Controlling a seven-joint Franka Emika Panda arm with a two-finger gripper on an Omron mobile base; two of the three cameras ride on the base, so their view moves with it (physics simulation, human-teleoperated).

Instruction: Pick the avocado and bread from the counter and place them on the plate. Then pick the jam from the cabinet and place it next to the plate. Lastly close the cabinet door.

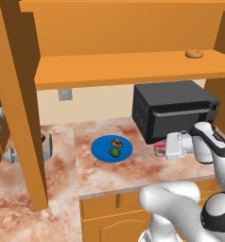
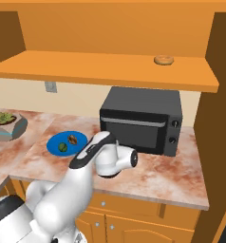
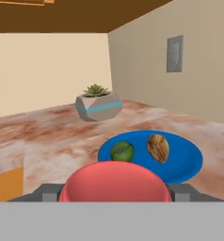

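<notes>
I have the gripper (image 1: 158, 150) pinching the jam (image 1: 160, 149) low over the tabletop (image 1: 133, 175), just right of the plate (image 1: 99, 150). The avocado (image 1: 114, 152) and bread (image 1: 116, 142) sit side by side on that plate.

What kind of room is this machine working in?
It looks like a kitchen, computer-rendered: a marbled counter carries a black microwave, orange wooden cabinets hang above, and a blue plate holds an avocado and bread.
</notes>
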